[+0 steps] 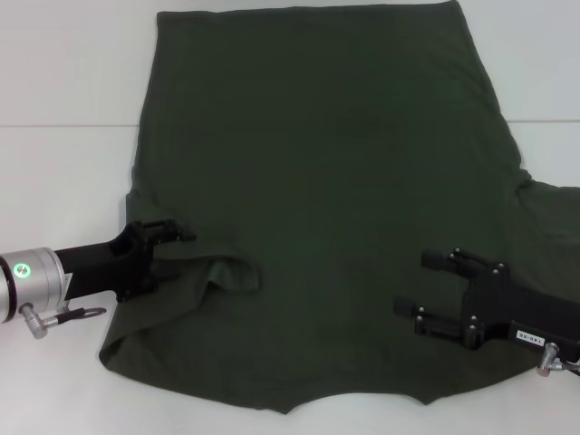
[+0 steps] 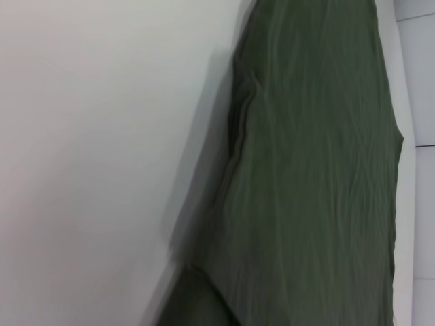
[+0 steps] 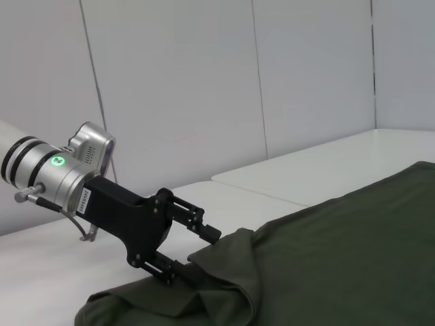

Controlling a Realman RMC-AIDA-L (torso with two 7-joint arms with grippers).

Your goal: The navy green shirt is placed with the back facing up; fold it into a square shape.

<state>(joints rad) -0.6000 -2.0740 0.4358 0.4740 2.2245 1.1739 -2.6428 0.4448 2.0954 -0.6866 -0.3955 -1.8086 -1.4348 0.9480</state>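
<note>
Near edge: we are holding our right hand (image 1: 435, 285) spread open, gripping nothing, over the shirt (image 1: 317, 181). Our left hand (image 1: 168, 249) is partly open at its bunched left sleeve. Beyond, the shirt is lying flat on the tabletop (image 1: 63, 72): soft, light, limp; best gripped at edges.

Your left gripper (image 1: 172, 245) reaches in from the left side, low, with its jaws partly open beside a fold of cloth. Your right gripper (image 1: 433, 285) hovers at the right, fingers spread apart.
</note>
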